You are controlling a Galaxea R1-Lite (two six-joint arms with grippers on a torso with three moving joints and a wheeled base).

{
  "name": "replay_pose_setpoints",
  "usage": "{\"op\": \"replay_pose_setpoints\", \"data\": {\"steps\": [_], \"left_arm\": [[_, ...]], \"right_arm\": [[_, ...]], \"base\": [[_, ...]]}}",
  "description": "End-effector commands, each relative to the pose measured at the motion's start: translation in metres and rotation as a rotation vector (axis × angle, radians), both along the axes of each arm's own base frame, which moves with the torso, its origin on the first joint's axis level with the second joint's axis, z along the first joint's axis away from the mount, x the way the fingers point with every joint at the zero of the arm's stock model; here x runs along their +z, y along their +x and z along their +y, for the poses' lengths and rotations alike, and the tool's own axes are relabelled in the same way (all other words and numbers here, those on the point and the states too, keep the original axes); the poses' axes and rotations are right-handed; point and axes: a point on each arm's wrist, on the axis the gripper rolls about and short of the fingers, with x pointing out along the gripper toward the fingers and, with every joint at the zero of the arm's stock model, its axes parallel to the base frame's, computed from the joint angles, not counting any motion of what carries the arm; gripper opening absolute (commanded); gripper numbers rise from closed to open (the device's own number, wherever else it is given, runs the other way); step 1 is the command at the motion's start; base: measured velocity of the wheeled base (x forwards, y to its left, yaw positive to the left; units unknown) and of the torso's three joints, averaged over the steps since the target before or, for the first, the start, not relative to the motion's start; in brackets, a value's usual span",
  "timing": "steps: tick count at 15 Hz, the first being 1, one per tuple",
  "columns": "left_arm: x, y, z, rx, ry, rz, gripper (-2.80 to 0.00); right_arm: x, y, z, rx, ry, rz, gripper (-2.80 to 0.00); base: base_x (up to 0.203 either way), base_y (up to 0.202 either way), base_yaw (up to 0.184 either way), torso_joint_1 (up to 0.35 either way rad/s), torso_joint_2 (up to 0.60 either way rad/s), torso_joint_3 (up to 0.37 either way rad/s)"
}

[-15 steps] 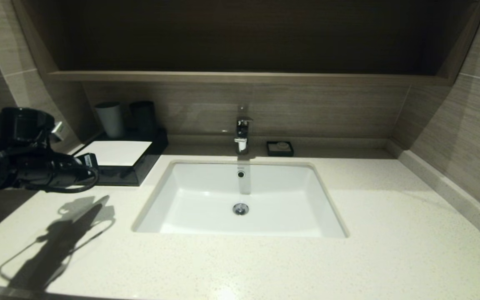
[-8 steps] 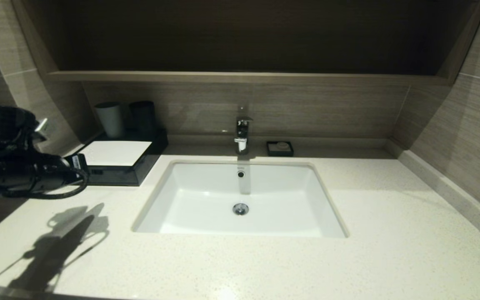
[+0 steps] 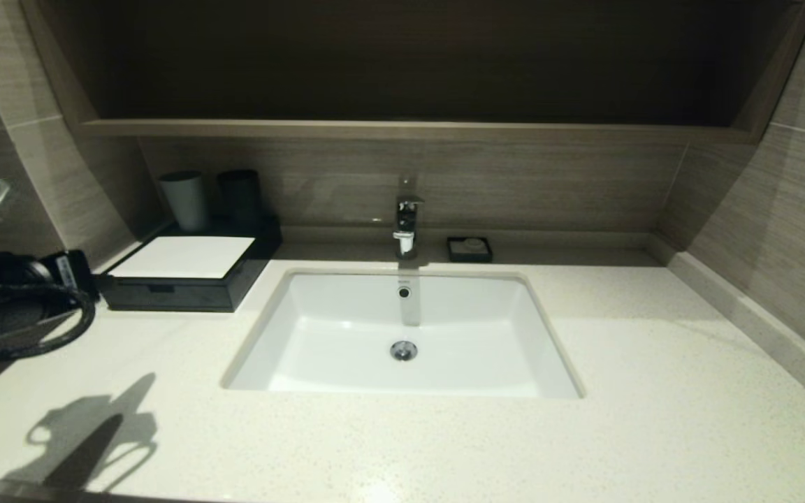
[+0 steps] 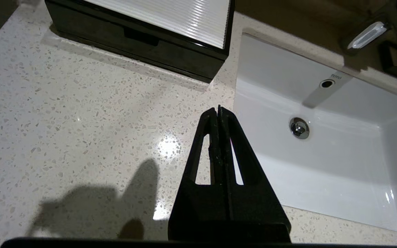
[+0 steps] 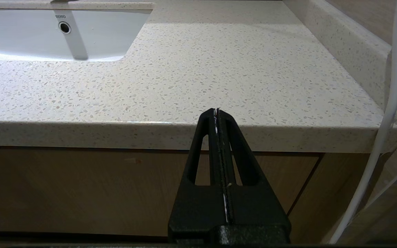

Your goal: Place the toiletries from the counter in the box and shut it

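The black box (image 3: pixel 186 276) sat on the speckled countertop (image 3: pixel 444 440) at the left of the sink (image 3: pixel 402 335), its white top panel flat and its front drawer pushed in flush, the notch showing in the drawer front in the left wrist view (image 4: pixel 140 36). No packets showed on the countertop or on the brown ledge (image 3: pixel 402 129) that ran along the wall above the tap (image 3: pixel 406 223). The left gripper (image 4: pixel 218 112) hung over bare countertop in front of the box and just beside the sink's left rim, its two black fingers pressed together with nothing between them; in the head view only the arm's dark body (image 3: pixel 11 300) showed at the left edge. The right gripper (image 5: pixel 216 112) was parked low, in front of the countertop's front edge, also closed tight and empty. A grey cup (image 3: pixel 184 200) and a dark cup (image 3: pixel 239 195) stood behind the box, and a small black soap dish (image 3: pixel 469 249) lay right of the tap.
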Motion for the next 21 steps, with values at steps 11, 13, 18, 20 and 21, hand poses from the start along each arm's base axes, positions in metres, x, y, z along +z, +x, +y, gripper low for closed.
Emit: {"op": "replay_pose_setpoints", "data": {"steps": [11,13,18,20,21], "left_arm": [[0.016,-0.069,-0.013,-0.084,0.109,-0.165,-2.80],[0.016,-0.078,-0.015,-0.083,0.111,-0.183,-2.80],[0.019,-0.109,-0.018,-0.085,0.143,-0.263,-2.80],[0.014,-0.122,-0.020,-0.095,0.184,-0.284,-2.80],[0.011,-0.130,-0.021,-0.098,0.200,-0.298,-2.80]], "right_arm": [[0.000,0.000,0.000,0.000,0.000,-0.002,-2.80],[0.000,0.000,0.000,0.000,0.000,-0.002,-2.80],[0.000,0.000,0.000,0.000,0.000,0.000,-2.80],[0.000,0.000,0.000,0.000,0.000,-0.001,-2.80],[0.000,0.000,0.000,0.000,0.000,0.000,-2.80]], "base": [[0.000,0.000,0.000,0.000,0.00,0.000],[0.000,0.000,0.000,0.000,0.00,0.000],[0.000,0.000,0.000,0.000,0.00,0.000],[0.000,0.000,0.000,0.000,0.00,0.000],[0.000,0.000,0.000,0.000,0.00,0.000]]}}
